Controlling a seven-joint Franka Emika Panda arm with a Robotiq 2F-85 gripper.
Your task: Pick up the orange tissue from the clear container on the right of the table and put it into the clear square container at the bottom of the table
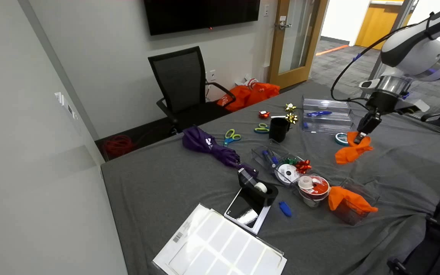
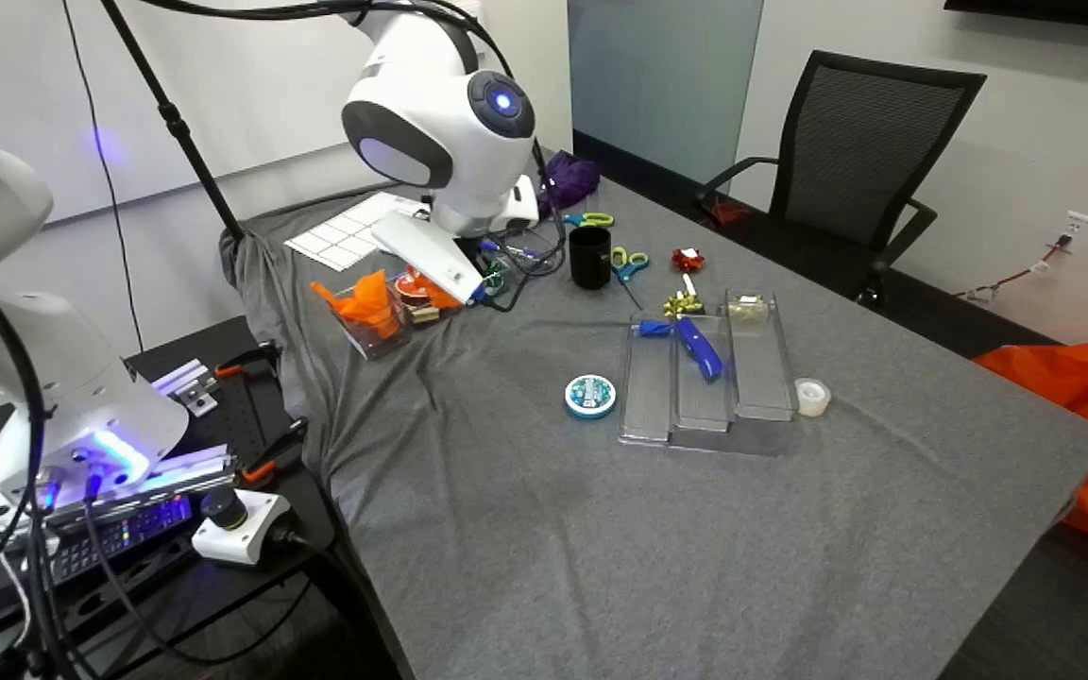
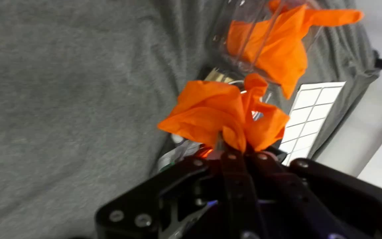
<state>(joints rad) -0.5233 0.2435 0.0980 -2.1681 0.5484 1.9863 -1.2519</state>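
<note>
White markings [image 1: 209, 142] on the purple umbrella [image 1: 223, 152], well apart from the claw [image 1: 359, 137], are unreadable. The arm [image 1: 414, 57] bends downward; above the desk [image 1: 159, 183] the claw pinches the orange tissue [image 1: 350, 153]. Lower, a clear container [image 1: 348, 218] holds a second tissue [image 1: 351, 200].

Tissue [image 3: 207, 113]: matt, soft, creased; paper or cloth, can't tell. Container [image 1: 348, 218], tray [image 2: 763, 378]: clear plastic, smooth, glossy. Table cover [image 1: 159, 179]: matt cloth, wrinkled. Label sheets [image 1: 220, 248]: paper, glossy. Umbrella [image 1: 206, 144]: fabric. Door [image 1: 297, 40]: wood round glass. Gripper [image 1: 359, 138]: dark, shiny metal screw heads [image 3: 143, 220].
</note>
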